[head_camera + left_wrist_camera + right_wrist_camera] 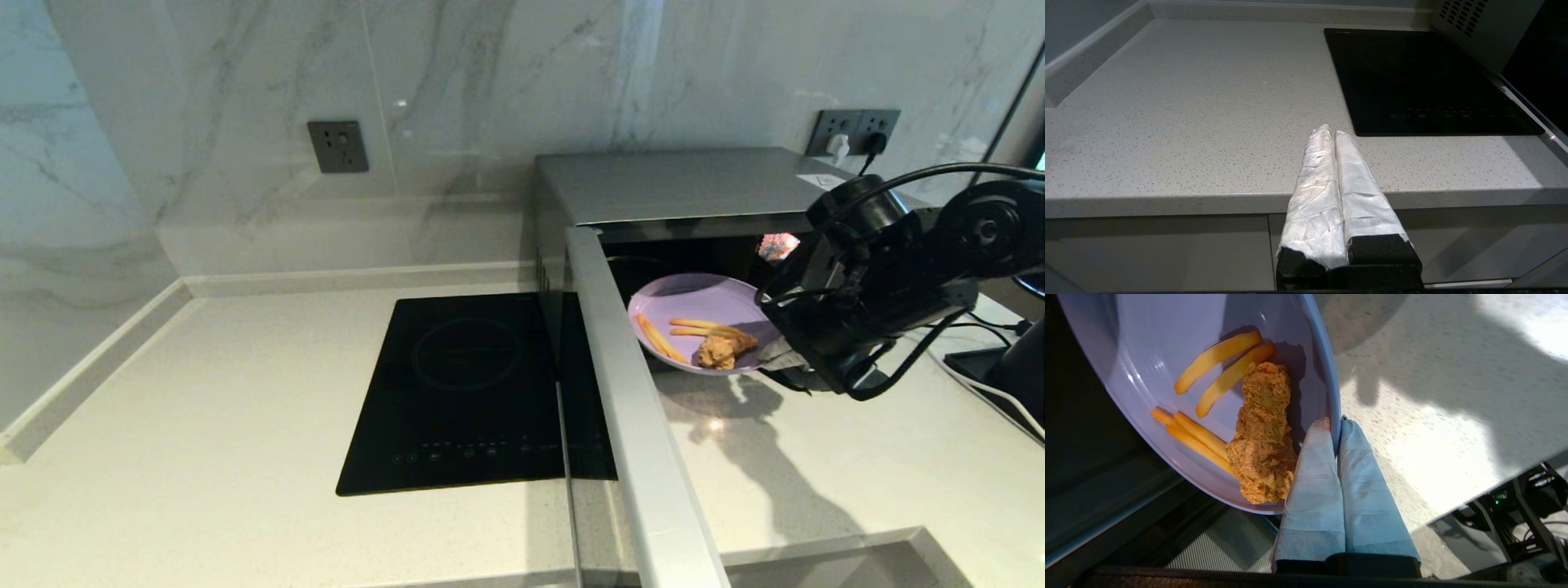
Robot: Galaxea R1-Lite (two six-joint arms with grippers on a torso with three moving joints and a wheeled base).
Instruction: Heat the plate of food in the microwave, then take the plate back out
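The right gripper [1336, 424], its cloth-wrapped fingers pinching the rim, holds the smooth round lilac plate of food [694, 314] at the open mouth of the boxy silver microwave [678, 184], while the left gripper [1331, 131] hangs pressed together before the speckled counter [1188, 122].

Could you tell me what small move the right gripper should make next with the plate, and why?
Probably a short level carry. The right gripper is shut on the plate's rim, and the plate hangs in the microwave's open doorway above the counter, tilted, chicken near the low edge. Whether in or out, I cannot tell.
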